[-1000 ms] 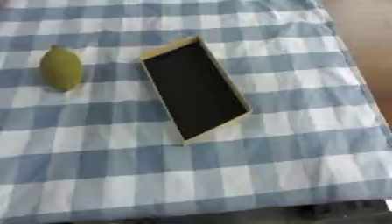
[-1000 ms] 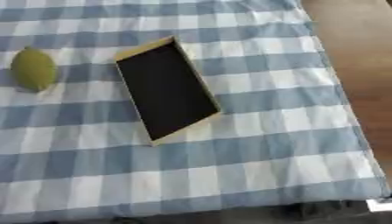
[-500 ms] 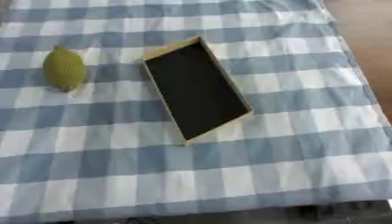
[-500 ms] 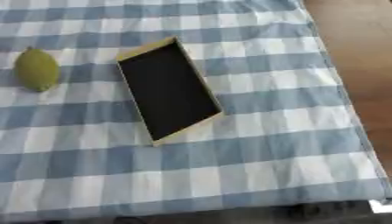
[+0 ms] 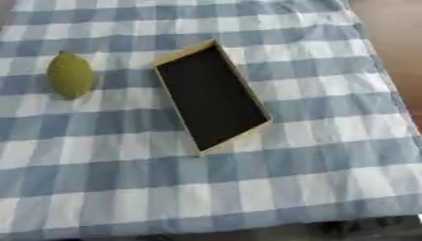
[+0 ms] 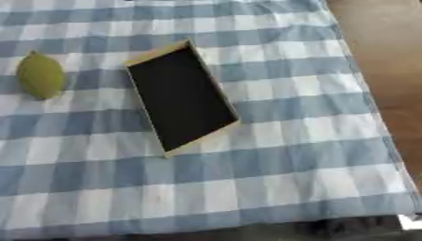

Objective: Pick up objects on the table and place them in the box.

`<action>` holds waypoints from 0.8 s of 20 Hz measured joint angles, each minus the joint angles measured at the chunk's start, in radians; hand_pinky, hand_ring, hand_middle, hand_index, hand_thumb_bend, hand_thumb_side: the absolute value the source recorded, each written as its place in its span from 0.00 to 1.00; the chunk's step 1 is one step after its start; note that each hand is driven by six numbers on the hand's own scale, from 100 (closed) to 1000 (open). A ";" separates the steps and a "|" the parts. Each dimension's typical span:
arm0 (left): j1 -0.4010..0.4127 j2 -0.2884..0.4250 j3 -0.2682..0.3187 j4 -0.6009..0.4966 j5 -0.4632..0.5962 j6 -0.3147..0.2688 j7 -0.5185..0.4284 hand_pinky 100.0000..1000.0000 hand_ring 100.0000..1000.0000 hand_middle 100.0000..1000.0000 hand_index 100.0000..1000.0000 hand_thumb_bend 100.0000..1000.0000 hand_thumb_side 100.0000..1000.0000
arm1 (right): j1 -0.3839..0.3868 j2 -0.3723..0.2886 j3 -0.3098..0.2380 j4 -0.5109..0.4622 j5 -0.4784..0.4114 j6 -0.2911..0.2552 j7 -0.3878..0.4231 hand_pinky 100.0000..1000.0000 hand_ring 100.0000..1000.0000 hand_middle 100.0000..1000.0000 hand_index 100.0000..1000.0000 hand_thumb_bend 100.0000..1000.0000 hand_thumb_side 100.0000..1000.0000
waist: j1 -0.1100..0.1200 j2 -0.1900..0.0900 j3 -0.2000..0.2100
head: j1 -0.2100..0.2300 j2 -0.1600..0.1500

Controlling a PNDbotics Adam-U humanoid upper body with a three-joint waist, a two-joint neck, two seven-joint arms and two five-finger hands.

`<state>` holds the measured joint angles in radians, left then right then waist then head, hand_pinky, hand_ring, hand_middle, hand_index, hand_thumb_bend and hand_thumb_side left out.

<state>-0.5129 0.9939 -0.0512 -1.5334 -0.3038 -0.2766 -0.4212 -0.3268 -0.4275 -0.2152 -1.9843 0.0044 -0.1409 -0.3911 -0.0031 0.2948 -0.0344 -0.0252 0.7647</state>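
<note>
Neither the left hand nor the right hand appears in either eye view, so the state of their fingers cannot be told. Centre: a shallow rectangular box (image 5: 212,98) with tan walls and a dark interior, lying open and empty, set askew on the table (image 5: 313,164), which is covered by a blue-and-white checked cloth. To the box's left, well apart from it: a yellow-green, lemon-shaped fruit (image 5: 70,75) resting on the cloth. At the right edge: brown floor (image 6: 387,56) beyond the table's border
</note>
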 measured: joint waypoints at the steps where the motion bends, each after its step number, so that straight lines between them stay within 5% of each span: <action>1: -0.020 -0.011 -0.009 0.016 -0.006 -0.007 -0.015 0.85 0.79 0.83 0.90 0.60 0.00 | 0.000 0.000 0.000 0.000 -0.001 0.001 0.001 0.76 0.61 0.57 0.63 0.00 0.56 | 0.000 0.000 -0.001 | 0.001 0.000; 16: -0.251 -0.162 -0.100 0.255 -0.198 -0.099 -0.161 0.90 0.86 0.88 0.92 0.61 0.00 | 0.001 0.000 0.006 0.000 -0.007 0.005 0.008 0.76 0.61 0.57 0.63 0.00 0.56 | 0.006 -0.005 -0.007 | 0.003 0.000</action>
<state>-0.7640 0.8319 -0.1513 -1.2785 -0.5016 -0.3758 -0.5820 -0.3260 -0.4273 -0.2092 -1.9843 -0.0027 -0.1355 -0.3831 0.0031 0.2893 -0.0411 -0.0226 0.7648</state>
